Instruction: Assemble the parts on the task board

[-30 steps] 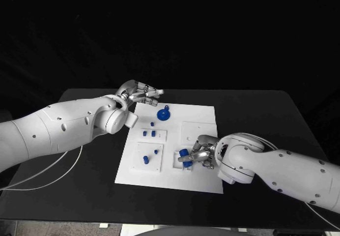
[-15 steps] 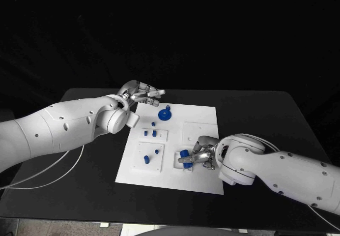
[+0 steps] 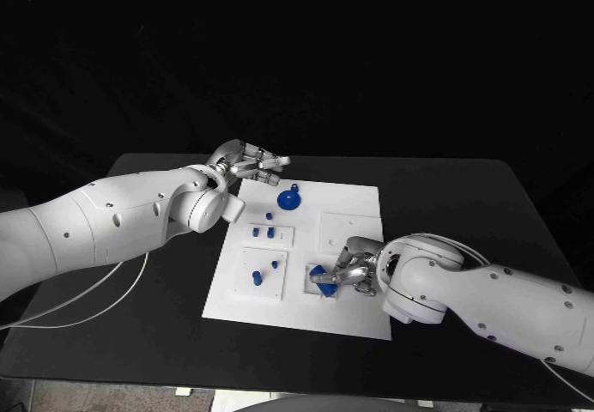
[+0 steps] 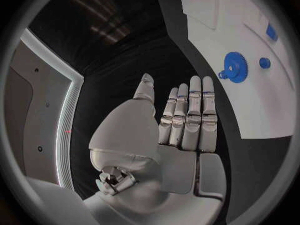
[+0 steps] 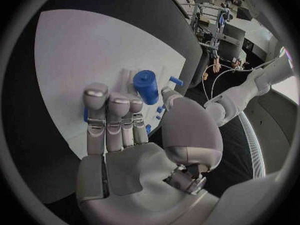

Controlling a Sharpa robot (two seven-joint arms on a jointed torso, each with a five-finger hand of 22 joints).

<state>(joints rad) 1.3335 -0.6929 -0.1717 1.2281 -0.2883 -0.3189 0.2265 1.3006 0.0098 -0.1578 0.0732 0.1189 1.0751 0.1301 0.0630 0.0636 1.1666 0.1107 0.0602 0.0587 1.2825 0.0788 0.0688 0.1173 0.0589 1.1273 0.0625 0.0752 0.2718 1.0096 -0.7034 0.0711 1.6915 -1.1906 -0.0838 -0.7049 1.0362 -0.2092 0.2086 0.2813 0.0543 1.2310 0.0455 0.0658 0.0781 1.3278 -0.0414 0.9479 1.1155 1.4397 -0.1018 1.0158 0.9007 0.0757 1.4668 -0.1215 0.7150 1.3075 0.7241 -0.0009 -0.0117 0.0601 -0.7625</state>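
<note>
Right hand (image 3: 350, 270) gripping blue cylinder part (image 5: 147, 86) at recess on task board (image 3: 347, 309) near edge. Left hand (image 3: 248, 162) hovering beyond board's far corner, fingers straight, holding nothing. Blue gear (image 3: 287, 201) lying on board.

Black table (image 3: 161, 326) against dark backdrop

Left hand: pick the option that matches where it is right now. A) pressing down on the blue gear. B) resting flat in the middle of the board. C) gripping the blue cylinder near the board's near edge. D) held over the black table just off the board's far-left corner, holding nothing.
D: the left hand hangs beyond the task board, fingers apart and empty, with the blue gear untouched beside it.
</note>
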